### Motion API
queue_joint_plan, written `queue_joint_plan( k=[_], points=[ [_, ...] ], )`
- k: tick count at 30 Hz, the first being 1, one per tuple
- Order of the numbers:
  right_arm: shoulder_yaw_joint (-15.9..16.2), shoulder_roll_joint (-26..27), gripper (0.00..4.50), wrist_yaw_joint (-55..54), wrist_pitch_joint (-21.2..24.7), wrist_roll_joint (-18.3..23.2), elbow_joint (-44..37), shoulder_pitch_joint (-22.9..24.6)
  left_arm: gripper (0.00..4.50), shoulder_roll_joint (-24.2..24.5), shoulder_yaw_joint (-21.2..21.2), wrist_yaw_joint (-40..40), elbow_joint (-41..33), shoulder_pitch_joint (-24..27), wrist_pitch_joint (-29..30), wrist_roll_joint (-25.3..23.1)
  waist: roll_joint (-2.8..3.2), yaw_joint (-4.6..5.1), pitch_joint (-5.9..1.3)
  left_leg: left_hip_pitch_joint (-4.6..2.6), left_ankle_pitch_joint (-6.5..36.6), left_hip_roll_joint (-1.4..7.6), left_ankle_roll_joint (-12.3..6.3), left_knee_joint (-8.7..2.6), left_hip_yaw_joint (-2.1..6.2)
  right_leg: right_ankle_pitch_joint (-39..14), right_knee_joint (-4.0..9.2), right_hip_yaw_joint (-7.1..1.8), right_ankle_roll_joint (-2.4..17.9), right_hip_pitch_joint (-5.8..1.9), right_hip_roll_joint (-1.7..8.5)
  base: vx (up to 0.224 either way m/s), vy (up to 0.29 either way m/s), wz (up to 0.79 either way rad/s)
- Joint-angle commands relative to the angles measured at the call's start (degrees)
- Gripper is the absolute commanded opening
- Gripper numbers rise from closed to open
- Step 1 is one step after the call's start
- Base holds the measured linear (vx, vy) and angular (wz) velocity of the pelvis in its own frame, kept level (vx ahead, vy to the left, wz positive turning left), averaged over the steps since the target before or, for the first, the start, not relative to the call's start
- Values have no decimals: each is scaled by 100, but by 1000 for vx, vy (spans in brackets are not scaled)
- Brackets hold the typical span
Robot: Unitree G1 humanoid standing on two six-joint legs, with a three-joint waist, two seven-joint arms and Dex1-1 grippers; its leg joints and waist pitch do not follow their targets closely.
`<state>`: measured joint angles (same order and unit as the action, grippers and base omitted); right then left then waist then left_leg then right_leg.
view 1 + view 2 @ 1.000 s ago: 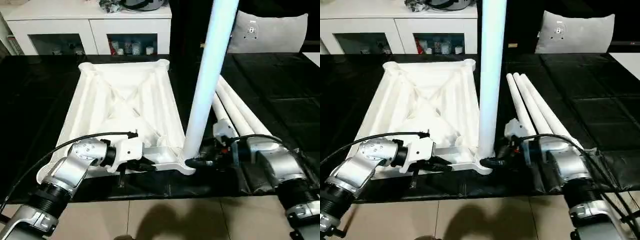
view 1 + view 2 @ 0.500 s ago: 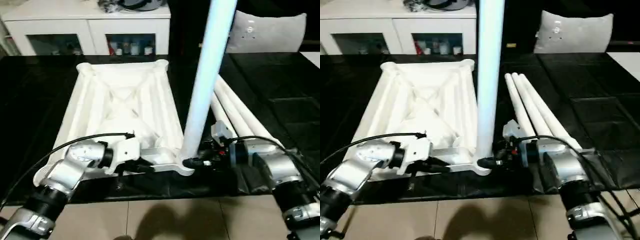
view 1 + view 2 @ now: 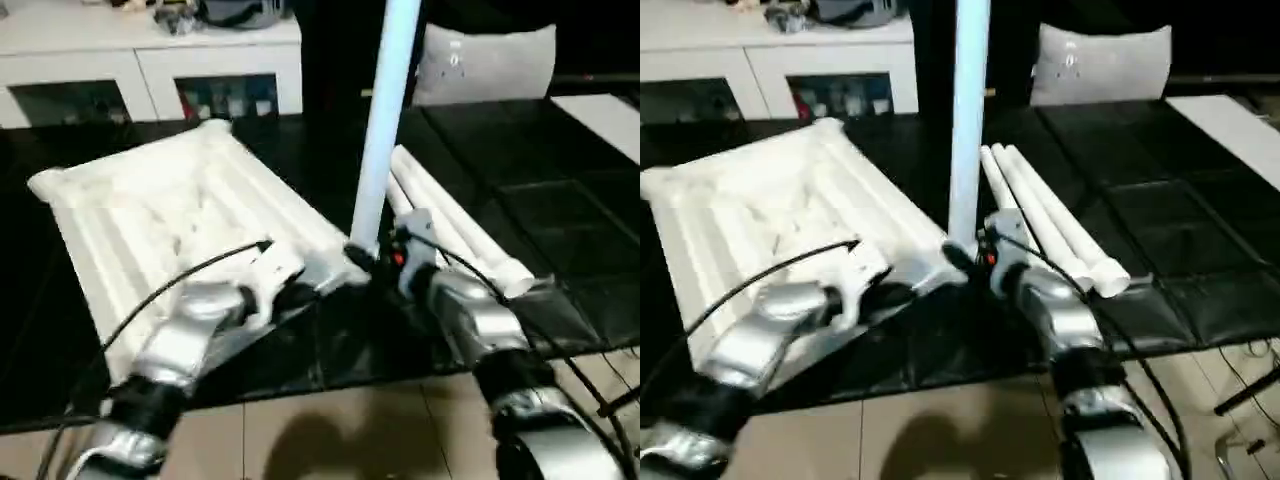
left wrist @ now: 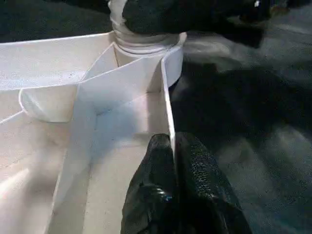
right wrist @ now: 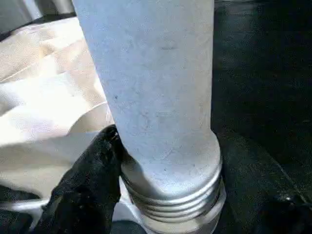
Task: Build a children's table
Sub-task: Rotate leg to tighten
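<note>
- Tabletop (image 3: 170, 200), underside up with its ribs showing, lies on the black counter (image 3: 560, 200) in front of the white cabinet (image 3: 150, 70); it sits skewed, its near corner at the counter's front edge.
- One leg (image 3: 385, 120) stands upright in that near corner socket (image 4: 146, 46); three spare legs (image 3: 1040, 215) lie side by side on the counter just beside it.
- Right gripper (image 5: 146, 161) is clamped on the standing leg low down, just above its threaded end; one black finger (image 5: 85, 185) presses the tube.
- Left gripper (image 4: 173, 185) has its fingers together, pinching the tabletop's thin side wall near the socket.
- Risk: the threads look only partly seated, so a tilted leg could cross-thread, and the thin wall could slip from the pinch and let the tabletop swing.
- The right wrist view shows the exposed threads; the head views hide them behind the arms but show the leg's upright stance.
</note>
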<state>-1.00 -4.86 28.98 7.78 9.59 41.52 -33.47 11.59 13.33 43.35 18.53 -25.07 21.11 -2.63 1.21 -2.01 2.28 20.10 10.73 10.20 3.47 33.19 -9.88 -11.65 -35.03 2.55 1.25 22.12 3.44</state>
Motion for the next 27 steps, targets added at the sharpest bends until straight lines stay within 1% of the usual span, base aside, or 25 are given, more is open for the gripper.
queue_joint_plan(
  k=[1, 2, 3, 4, 6, 7, 8, 9, 10, 11, 12, 13, 14, 15, 16, 17, 18, 19, 20, 21, 23, 24, 25, 26, 27],
  points=[
    [48, 196, 332, -202, 21, -16, 168, -103, 0, -496, 379, 22, -91, -133, -353, 212, -37, -17, -278, -18, 1210, 243, -149, -363, 57, -1321, 518, -271, 1124, -176, 430, 0, 0, 0],
    [11, 187, 334, -128, 4, 23, 70, -63, 0, -489, 366, -68, -15, -178, -391, 141, -43, -72, -315, 22, 915, 239, -257, -340, 66, -882, 453, -266, 1193, -239, 443, 0, 0, 0],
    [-4, 172, 341, -114, -34, 0, 30, -48, 0, -462, 357, -139, 19, -203, -396, 72, -5, -106, -329, 43, 698, 243, -357, -327, 67, -557, 415, -260, 1242, -247, 441, 0, 0, 0],
    [-27, 148, 353, -47, -18, 24, -32, -9, 0, -407, 352, -169, 52, -217, -422, 17, -13, -117, -333, 43, 630, 246, -399, -320, 62, -425, 409, -257, 1259, -244, 436, 0, 0, 0],
    [-24, 25, 374, 87, -48, 20, -216, 132, 0, -238, 334, -254, 190, -265, -549, -153, -10, -180, -364, 69, 383, 235, -539, -286, 63, 102, 346, -247, 1312, -267, 423, 0, 0, 0],
    [-19, 10, 381, 89, -53, 15, -234, 147, 0, -224, 332, -260, 207, -271, -563, -166, -5, -193, -374, 70, 345, 239, -563, -279, 64, 196, 335, -244, 1316, -267, 427, 0, 0, 0],
    [6, -39, 381, 126, -74, 17, -330, 219, 0, -182, 321, -280, 265, -296, -618, -201, -15, -206, -369, 96, 297, 230, -611, -270, 63, 308, 325, -242, 1304, -270, 417, 0, 0, 0],
    [60, -138, 392, 225, -47, 17, -562, 378, 0, -123, 277, -341, 362, -351, -707, -250, -15, -222, -338, 95, 425, 235, -609, -285, 61, 115, 361, -232, 1266, -255, 421, 0, 0, 0],
    [77, -171, 404, 245, -43, 1, -635, 429, 0, -124, 244, -376, 418, -380, -743, -283, -21, -235, -330, 83, 578, 244, -547, -301, 65, -203, 394, -231, 1197, -257, 431, 0, 0, 0],
    [77, -171, 415, 245, -43, 1, -635, 429, 0, -124, 244, -376, 418, -380, -743, -283, -21, -235, -330, 83, 578, 244, -547, -301, 65, -203, 394, -231, 1197, -257, 431, 0, 0, 0],
    [85, -196, 426, 247, -36, -14, -694, 471, 0, -126, 220, -402, 465, -405, -764, -308, -19, -220, -314, 79, 793, 247, -432, -325, 67, -638, 432, -231, 1144, -246, 436, 0, 0, 0],
    [85, -234, 428, 301, 7, 4, -812, 543, 0, -103, 229, -413, 526, -442, -868, -349, -28, -222, -304, 74, 859, 247, -396, -333, 72, -788, 450, -229, 1104, -243, 430, 0, 0, 0],
    [95, -357, 428, 359, 167, -18, -1100, 727, 0, -62, 243, -586, 699, -554, -1032, -467, -44, -224, -297, 68, 955, 241, -340, -337, 68, -1004, 477, -238, 1012, -238, 426, 0, 0, 0],
    [77, -394, 444, 358, 216, -12, -1203, 795, 27, -65, 231, -565, 735, -587, -1062, -441, -29, -244, -286, 44, 1057, 252, -308, -348, 70, -1209, 502, -247, 925, -209, 427, 0, 0, 0],
    [42, -414, 449, 316, 275, 3, -1301, 853, 43, -94, 183, -514, 718, -598, -1005, -351, -25, -240, -292, 59, 1056, 253, -277, -356, 77, -1248, 489, -246, 914, -226, 436, 0, 0, 0],
    [23, -428, 450, 272, 298, -2, -1380, 896, 53, -112, 155, -459, 682, -596, -938, -271, -32, -239, -288, 69, 1082, 258, -248, -368, 82, -1336, 501, -245, 875, -215, 441, 0, 0, 0],
    [11, -445, 450, 246, 322, 3, -1489, 952, 53, -113, 152, -393, 627, -578, -916, -214, -30, -229, -294, 73, 1099, 258, -229, -367, 86, -1372, 502, -244, 891, -207, 447, 0, 0, 0],
    [9, -452, 450, 228, 327, 4, -1582, 998, 66, -92, 167, -350, 564, -546, -921, -198, -12, -239, -303, 68, 1067, 264, -211, -361, 85, -1280, 498, -248, 905, -202, 444, 0, 0, 0],
    [10, -453, 450, 223, 328, 4, -1599, 1007, 66, -86, 170, -347, 554, -538, -931, -200, -16, -239, -307, 71, 1039, 270, -214, -358, 85, -1172, 485, -252, 929, -200, 446, 0, 0, 0],
    [27, -461, 450, 201, 368, 20, -1777, 1102, 89, -36, 165, -352, 420, -445, -1048, -208, 20, -240, -317, 81, 953, 270, -223, -353, 95, -925, 453, -249, 976, -207, 442, 0, 0, 0],
    [110, -492, 450, 201, 483, -22, -2024, 1223, 98, 53, 33, -317, 98, -266, -1089, -90, -3, -232, -332, 83, 844, 273, -263, -336, 88, -612, 430, -248, 1031, -213, 433, 0, 0, 0],
    [132, -496, 450, 227, 527, -12, -2085, 1248, 98, 81, -20, -328, 4, -223, -1049, -59, 37, -242, -347, 103, 647, 267, -330, -315, 89, -165, 373, -241, 1144, -230, 434, 0, 0, 0],
    [204, -511, 450, 305, 674, 14, -2275, 1326, 98, 174, -171, -362, -268, -106, -908, 24, 24, -227, -344, 110, 603, 263, -379, -310, 85, 12, 361, -235, 1200, -242, 423, 0, 0, 0],
    [220, -517, 450, 318, 704, 13, -2309, 1340, 98, 193, -192, -367, -311, -90, -882, 34, 21, -235, -345, 109, 597, 266, -395, -309, 86, 50, 358, -233, 1210, -243, 422, 0, 0, 0],
    [294, -550, 450, 416, 809, 22, -2410, 1385, 98, 291, -271, -350, -503, -15, -770, 72, 38, -230, -340, 110, 629, 260, -409, -308, 81, 32, 362, -231, 1225, -234, 420, 0, 0, 0]
  ],
)
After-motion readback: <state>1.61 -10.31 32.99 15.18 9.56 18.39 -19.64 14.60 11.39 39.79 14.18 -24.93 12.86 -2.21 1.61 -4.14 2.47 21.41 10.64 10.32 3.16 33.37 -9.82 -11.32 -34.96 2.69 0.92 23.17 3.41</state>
